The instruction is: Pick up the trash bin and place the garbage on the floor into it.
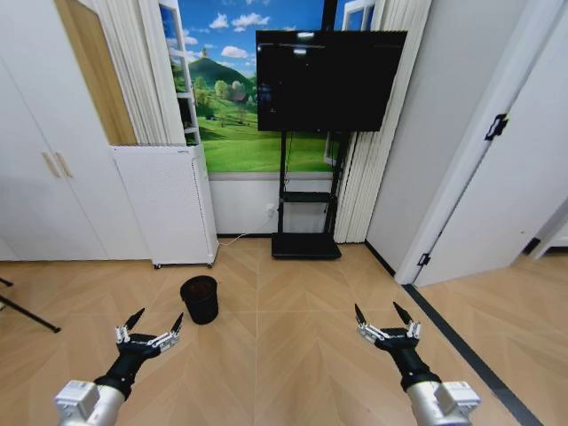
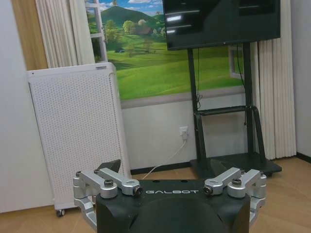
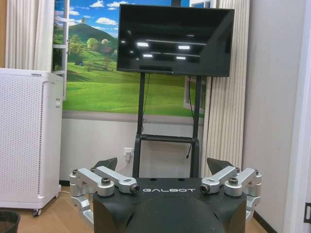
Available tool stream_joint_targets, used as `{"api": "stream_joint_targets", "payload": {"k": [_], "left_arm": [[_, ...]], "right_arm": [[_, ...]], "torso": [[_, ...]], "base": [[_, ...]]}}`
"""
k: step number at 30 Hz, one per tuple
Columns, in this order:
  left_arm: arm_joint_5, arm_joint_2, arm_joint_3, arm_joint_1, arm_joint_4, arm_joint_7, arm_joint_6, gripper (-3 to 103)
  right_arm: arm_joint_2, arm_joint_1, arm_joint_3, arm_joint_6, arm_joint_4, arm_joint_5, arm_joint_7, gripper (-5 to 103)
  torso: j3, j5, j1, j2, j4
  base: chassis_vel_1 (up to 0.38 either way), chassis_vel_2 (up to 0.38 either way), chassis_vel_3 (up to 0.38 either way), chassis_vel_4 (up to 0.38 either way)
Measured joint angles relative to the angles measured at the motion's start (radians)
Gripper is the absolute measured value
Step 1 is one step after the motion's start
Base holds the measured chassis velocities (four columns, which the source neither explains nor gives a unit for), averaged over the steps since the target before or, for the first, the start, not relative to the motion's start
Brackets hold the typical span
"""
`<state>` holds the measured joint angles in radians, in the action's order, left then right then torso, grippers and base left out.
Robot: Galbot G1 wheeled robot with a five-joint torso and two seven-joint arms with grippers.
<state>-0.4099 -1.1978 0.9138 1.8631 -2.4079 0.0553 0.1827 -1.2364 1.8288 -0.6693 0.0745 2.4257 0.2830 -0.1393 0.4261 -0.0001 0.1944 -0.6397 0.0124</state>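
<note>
Two grippers were held well above the floor [image 1: 293, 355], a light tan herringbone parquet, at the near edge of the head view. The left gripper [image 1: 155, 323] was raised at the robot's left with its dark fingers spread wide and nothing between them. The right gripper [image 1: 383, 314] was held likewise at the robot's right, its fingers also splayed apart and empty. Both were kept clear of the floor and of each other, well apart.

Just beyond the left gripper, the trash bin [image 1: 200, 298] was seen standing upright on the parquet, a small black round container with its mouth open upward. It was untouched by either gripper, and its rim was caught at the corner of the right wrist view [image 3: 8, 221]. No garbage could be made out on the visible flooring.

A dark strip [image 1: 466, 348] was laid across the boards to the robot's right, running toward a white door [image 1: 515, 177] standing ajar.

Farther back, a tall white perforated appliance [image 1: 167, 204] on small wheels was parked against the wall, behind and left of the bin. Beside it, a black television [image 1: 328, 80] was mounted on a black stand [image 1: 306, 244], whose flat base was rested on the floor. Behind both, a landscape mural [image 1: 240, 115] of green hills and blue sky was framed by pale curtains [image 1: 373, 133].
</note>
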Motion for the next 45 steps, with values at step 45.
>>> {"api": "stream_joint_targets", "payload": {"k": [45], "left_arm": [[0.000, 0.000, 0.000, 0.000, 0.000, 0.000, 0.000, 100]], "right_arm": [[0.000, 0.000, 0.000, 0.000, 0.000, 0.000, 0.000, 100]], "torso": [[0.000, 0.0001, 0.000, 0.001, -0.0001]], "base": [[0.024, -0.030, -0.033, 0.036]]}}
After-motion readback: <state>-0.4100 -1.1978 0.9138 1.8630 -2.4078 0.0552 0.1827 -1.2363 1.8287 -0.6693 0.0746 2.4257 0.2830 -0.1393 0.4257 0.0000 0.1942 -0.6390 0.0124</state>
